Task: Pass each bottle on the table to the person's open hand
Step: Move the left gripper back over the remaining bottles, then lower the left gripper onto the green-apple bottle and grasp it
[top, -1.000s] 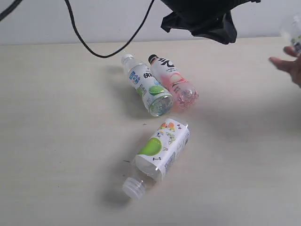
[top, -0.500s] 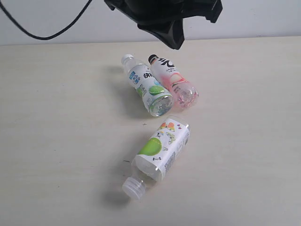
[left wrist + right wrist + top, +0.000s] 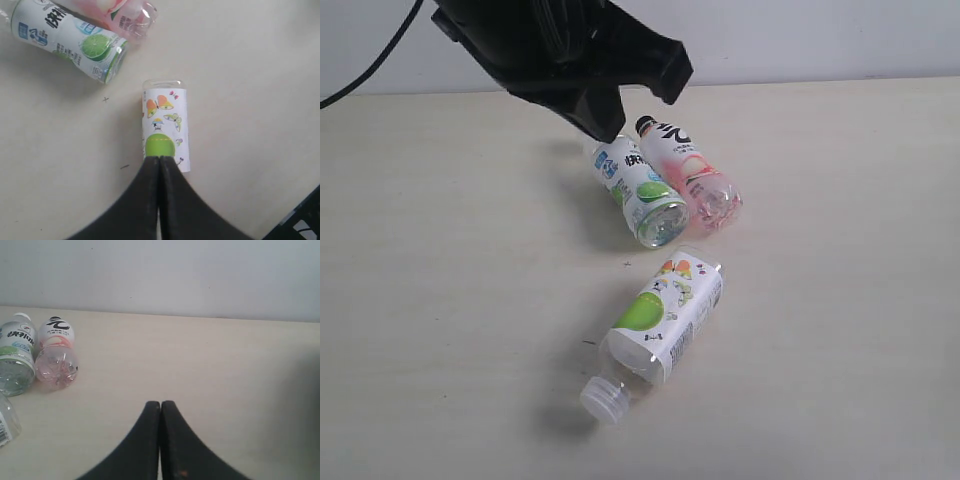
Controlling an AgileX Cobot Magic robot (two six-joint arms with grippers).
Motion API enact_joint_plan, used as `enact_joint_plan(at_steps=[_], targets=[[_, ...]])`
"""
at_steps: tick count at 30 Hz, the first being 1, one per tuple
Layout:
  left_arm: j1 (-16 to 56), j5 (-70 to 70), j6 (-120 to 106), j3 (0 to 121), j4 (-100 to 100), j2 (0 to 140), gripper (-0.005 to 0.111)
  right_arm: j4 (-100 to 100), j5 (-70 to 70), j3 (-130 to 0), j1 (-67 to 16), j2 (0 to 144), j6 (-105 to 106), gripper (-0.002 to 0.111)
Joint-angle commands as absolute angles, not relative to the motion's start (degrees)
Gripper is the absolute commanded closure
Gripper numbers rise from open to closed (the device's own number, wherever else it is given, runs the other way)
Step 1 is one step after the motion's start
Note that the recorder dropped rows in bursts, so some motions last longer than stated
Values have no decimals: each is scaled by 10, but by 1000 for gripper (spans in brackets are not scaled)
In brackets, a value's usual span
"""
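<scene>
The green-apple bottle (image 3: 164,127) lies on its side on the tabletop (image 3: 440,300), near the lime-label bottle (image 3: 640,188); its long axis runs in line with the left hand (image 3: 159,162), clenched empty over it and likely nearer than the right hand (image 3: 160,407), also clenched empty

Three bottles are on the one desk (image 3: 840,300): one lime-label bottle (image 3: 638,190), one pink bottle (image 3: 692,175), one squarish apple-label bottle (image 3: 665,315). One black cable (image 3: 375,72) far left.
</scene>
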State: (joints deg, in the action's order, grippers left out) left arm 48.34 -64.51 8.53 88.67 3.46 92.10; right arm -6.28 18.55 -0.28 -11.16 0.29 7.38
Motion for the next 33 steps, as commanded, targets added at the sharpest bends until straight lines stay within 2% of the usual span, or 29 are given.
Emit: enact_joint_plan(at_steps=[1,25,33], targets=[[486,-642,76,882,23,916,107,-61,177,0,-110,0,73,108],[486,-646,64,868,36,918,107,-61,177,0,-110,0,73,108],[487,-657,33,866,52,966,107,-61,177,0,-110,0,73,108]])
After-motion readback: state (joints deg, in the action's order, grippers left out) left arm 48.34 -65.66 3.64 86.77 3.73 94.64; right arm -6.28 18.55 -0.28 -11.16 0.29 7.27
